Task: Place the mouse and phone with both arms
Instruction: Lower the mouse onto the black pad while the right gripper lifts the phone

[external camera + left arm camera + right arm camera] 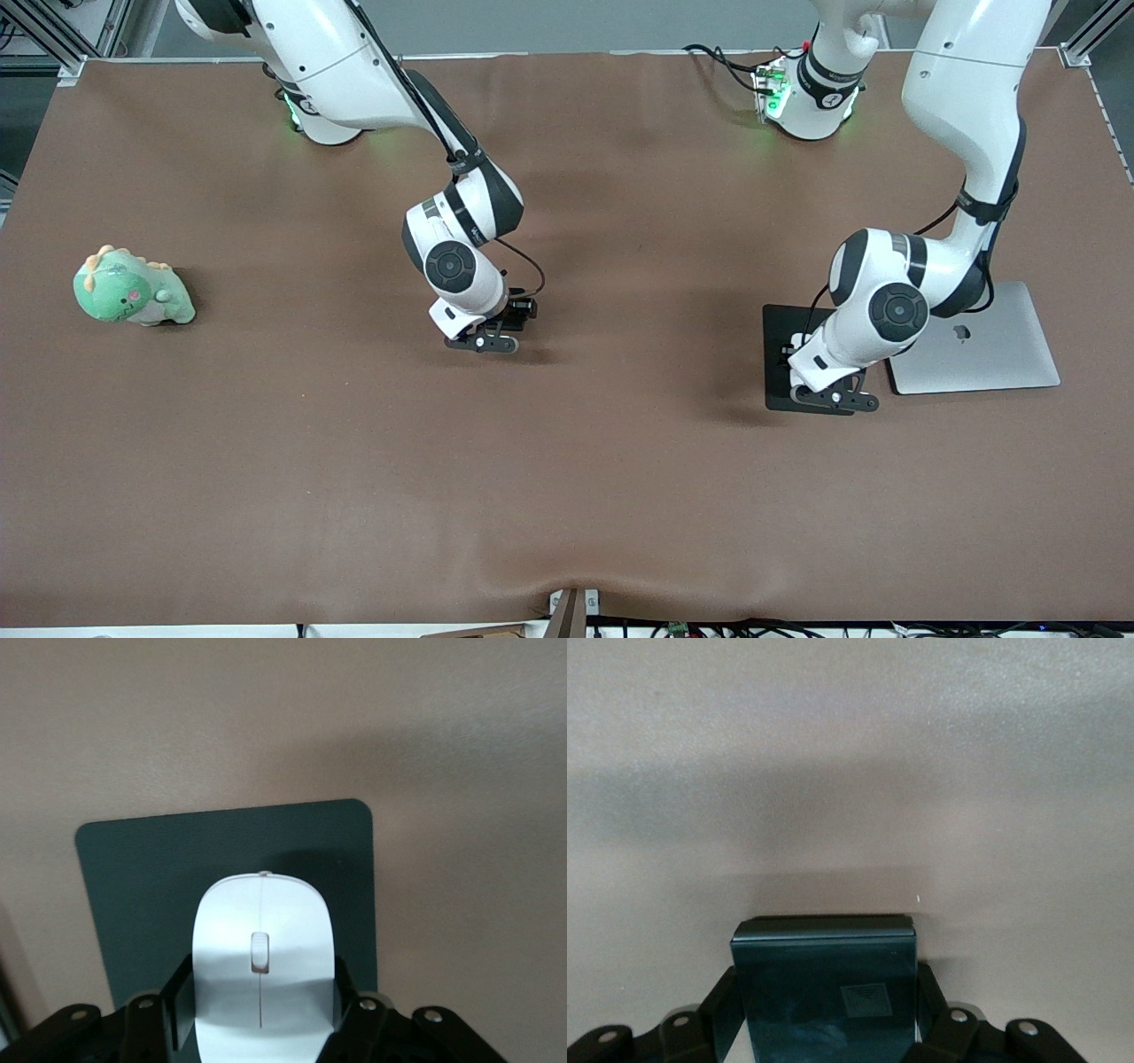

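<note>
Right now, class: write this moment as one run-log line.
left end effector: shut on mouse, over mouse pad | right end effector: shut on phone, over table

The right claw (pixel 826 1014) grips the phone (pixel 824 988), a glossy black slab with rounded corners, one dark finger (pixel 935 1005) pressed to each of its long sides. On the phone's shiny face sits a faint square mark (a reflection or a printed patch, it is hard to tell which). The claw's black links with their bright screw heads frame the slab on both sides. Past the phone's end lies the bare brown surface (pixel 850 753), crossed by a broad soft band of shadow, with a darker shadow just at the phone's edge.
</note>
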`<state>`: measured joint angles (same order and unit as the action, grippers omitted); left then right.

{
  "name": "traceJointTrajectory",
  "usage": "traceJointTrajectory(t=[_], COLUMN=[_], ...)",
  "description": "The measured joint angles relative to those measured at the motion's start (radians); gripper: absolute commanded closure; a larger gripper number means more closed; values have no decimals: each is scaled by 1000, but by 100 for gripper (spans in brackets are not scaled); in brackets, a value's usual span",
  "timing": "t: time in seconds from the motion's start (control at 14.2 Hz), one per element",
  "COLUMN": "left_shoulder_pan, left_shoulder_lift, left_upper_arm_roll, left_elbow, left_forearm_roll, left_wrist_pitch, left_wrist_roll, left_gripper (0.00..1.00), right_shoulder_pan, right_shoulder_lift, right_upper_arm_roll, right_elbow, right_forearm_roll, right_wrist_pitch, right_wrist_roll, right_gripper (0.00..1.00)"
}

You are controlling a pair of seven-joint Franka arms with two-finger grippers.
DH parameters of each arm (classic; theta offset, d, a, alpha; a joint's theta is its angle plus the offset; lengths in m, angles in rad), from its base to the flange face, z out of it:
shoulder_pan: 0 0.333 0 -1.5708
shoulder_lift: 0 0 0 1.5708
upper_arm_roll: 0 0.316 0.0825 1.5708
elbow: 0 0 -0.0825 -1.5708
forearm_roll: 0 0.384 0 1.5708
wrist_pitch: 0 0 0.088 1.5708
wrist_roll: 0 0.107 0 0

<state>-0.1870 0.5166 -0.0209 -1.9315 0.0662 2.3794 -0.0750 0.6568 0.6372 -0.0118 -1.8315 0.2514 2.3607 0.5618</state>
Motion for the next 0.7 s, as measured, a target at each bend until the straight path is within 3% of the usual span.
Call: traceJointTrajectory(t=[0.42,0.56,0.7], left_shoulder_pan=[12,17,24], left_shoulder_lift=[55,59,59], left_upper_arm_roll=[0,0,0], left_elbow=[-1,-1,-1], left_forearm_roll=[0,0,0], left_wrist_pitch=[43,51,52], left_wrist_roll=[35,40,42], left_gripper=[100,2,0], right_shoulder_pan=[-31,-76,-125], right_shoulder_lift=[-51,-89,-127], right_upper_arm_roll=[-24,-27,-28], right_elbow=[49,51,52], right_forearm_roll=[0,0,0], right_wrist_pitch=[-162,-215,-268], right_wrist_roll=[0,-8,-29], right_gripper=[100,100,100])
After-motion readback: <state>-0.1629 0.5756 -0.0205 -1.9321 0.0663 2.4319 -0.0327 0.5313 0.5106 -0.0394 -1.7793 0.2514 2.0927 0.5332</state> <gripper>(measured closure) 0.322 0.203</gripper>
